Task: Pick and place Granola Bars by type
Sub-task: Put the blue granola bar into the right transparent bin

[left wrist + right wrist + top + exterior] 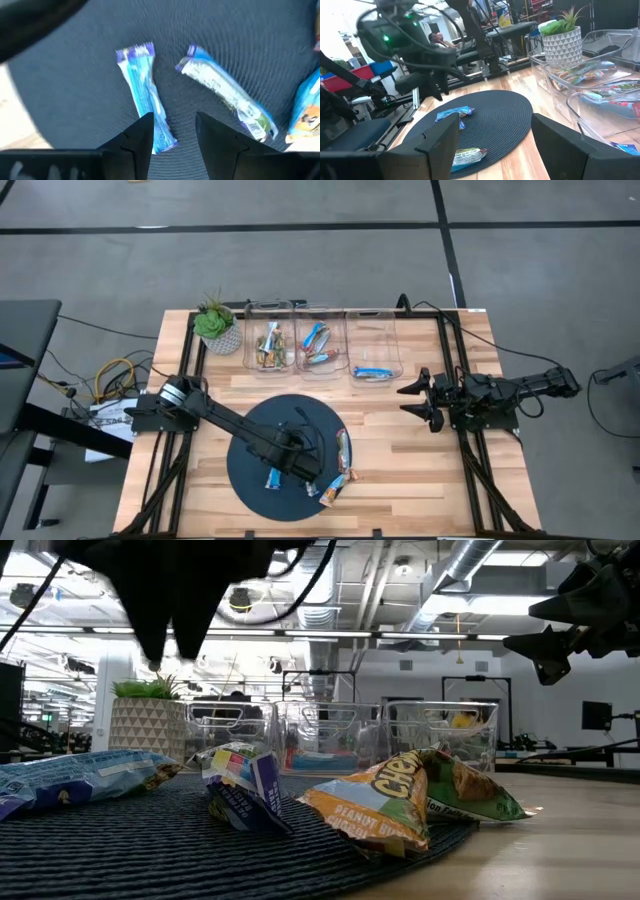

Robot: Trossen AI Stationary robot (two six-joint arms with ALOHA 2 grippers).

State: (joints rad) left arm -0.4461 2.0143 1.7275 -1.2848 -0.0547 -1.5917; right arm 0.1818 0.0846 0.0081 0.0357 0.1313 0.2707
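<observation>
While left pincer (172, 132) hovers parted over blue bar (145, 97), right pincer (420, 398) (also parted) waits beside bins (322, 340).

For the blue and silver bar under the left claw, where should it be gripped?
Grip the blue and silver bar at mid-length, from straight above, fingers across its narrow width. It lies flat on the dark mat, clear of the neighbouring bar, and the open left claw hovers over its end.

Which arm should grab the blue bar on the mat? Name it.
Left. The left gripper hangs open right over the blue bar on the mat; the right gripper waits off the mat.
</observation>
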